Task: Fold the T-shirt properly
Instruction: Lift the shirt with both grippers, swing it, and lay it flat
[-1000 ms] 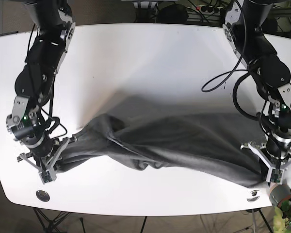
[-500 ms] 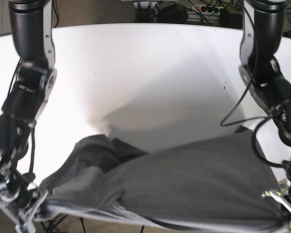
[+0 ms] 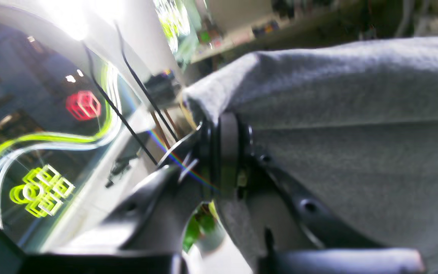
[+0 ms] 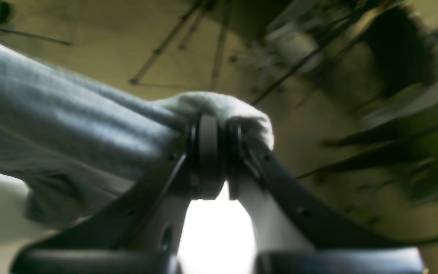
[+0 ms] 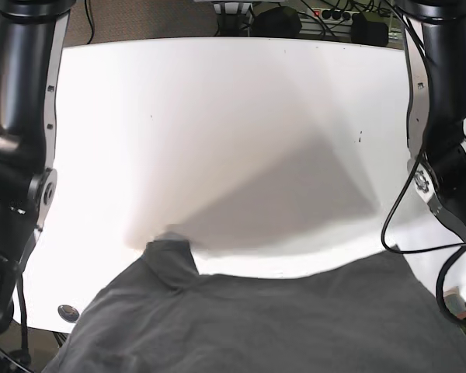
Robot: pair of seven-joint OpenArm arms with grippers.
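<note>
The dark grey T-shirt [image 5: 279, 326] hangs spread in the air above the front of the white table [image 5: 217, 101] and fills the bottom of the base view. One bunched part [image 5: 169, 260] droops at its far edge, left of centre. Both grippers are out of frame in the base view; only the arms show. In the left wrist view my left gripper [image 3: 222, 127] is shut on an edge of the shirt [image 3: 337, 95]. In the right wrist view my right gripper [image 4: 222, 131] is shut on a bunched corner of the shirt [image 4: 70, 118].
The arm with the right wrist camera [image 5: 23, 116] rises along the left edge, the other arm [image 5: 443, 116] along the right. A small round badge [image 5: 67, 313] sits at the table's front left. Cables [image 5: 295, 15] lie behind the table. The shirt's shadow falls mid-table.
Both grippers have lifted the shirt off the table and up towards the camera. It has gone from a twisted heap to a spread sheet, and the grippers have left the base view.
</note>
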